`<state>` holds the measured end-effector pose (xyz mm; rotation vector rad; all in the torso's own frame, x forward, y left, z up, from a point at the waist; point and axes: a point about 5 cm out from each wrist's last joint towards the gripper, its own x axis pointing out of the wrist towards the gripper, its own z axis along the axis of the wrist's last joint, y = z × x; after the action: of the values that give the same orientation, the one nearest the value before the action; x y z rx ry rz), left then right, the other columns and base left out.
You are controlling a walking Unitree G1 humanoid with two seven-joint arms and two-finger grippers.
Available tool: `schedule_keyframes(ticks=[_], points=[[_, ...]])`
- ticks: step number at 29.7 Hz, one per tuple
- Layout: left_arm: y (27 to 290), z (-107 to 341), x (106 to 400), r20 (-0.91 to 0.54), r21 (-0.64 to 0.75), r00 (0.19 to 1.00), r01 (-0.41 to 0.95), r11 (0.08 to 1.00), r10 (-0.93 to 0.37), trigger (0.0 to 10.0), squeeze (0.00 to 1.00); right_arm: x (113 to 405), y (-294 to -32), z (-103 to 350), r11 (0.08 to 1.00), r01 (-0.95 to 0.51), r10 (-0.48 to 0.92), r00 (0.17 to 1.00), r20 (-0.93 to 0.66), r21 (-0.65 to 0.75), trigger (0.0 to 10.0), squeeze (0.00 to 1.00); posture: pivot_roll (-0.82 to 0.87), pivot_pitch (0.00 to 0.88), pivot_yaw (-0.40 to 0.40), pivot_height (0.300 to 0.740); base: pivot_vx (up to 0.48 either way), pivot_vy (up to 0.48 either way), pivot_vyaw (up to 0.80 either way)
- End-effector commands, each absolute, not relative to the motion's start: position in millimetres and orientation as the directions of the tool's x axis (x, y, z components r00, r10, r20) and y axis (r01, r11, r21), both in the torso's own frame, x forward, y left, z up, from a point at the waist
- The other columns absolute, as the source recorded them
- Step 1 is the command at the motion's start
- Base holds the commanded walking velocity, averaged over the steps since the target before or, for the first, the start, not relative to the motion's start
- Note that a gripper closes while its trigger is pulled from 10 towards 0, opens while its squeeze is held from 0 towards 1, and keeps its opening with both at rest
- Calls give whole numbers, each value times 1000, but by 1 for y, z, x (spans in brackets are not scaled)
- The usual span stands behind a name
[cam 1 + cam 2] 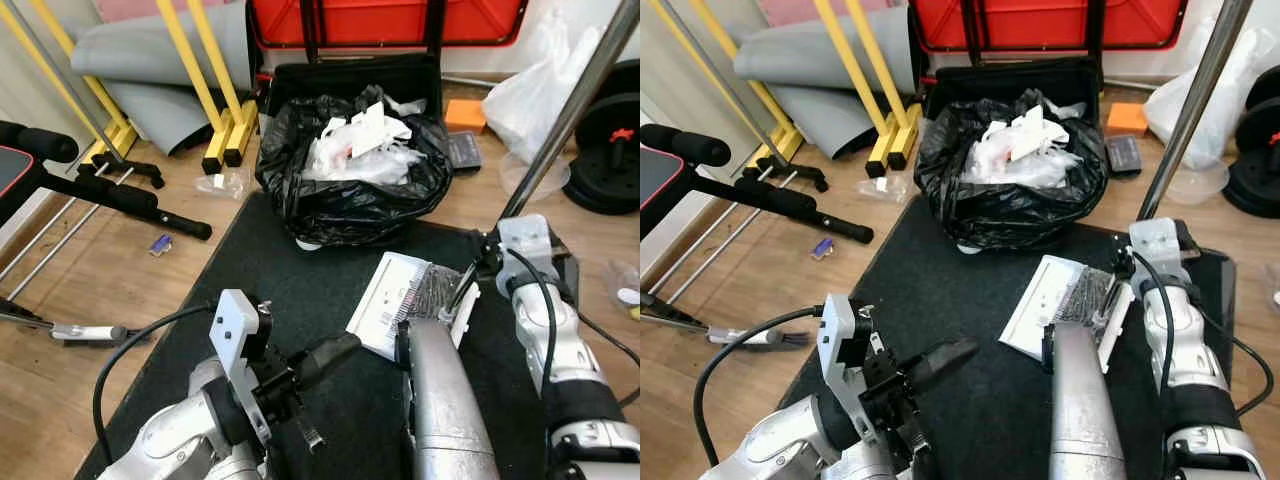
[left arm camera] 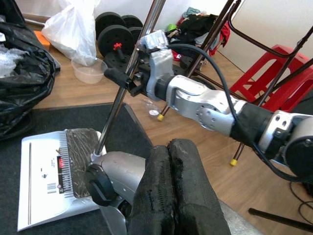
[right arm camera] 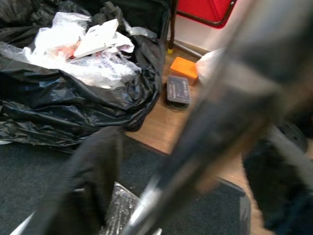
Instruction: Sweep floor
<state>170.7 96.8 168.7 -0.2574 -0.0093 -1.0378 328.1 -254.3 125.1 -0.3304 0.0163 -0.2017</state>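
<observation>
At the long silver metal broom handle (image 1: 565, 110), my right gripper (image 1: 487, 262) had its black fingers open around the pole above the white plastic dustpan (image 1: 392, 300) on the black floor mat (image 1: 300, 290). My left gripper (image 1: 335, 350) hovered over the mat, fingers pressed together, holding nothing. I judged the sweep midway; next I needed to carry the debris toward the black plastic rubbish bag (image 1: 355, 165). The broom head rested on the dustpan.
</observation>
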Motion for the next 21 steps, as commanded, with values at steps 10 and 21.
schedule_keyframes(ticks=[10,21], points=[[97,166,165,99,-209,431,890,405,-897,10000,0,332,-248,119,935,172,-174,985,19,-310,0,0,-108,206,79,431,0,0,0],[95,163,167,99,-218,433,888,405,-896,10000,0,334,-249,119,949,190,-186,982,40,-251,0,0,-115,171,66,431,0,0,0]])
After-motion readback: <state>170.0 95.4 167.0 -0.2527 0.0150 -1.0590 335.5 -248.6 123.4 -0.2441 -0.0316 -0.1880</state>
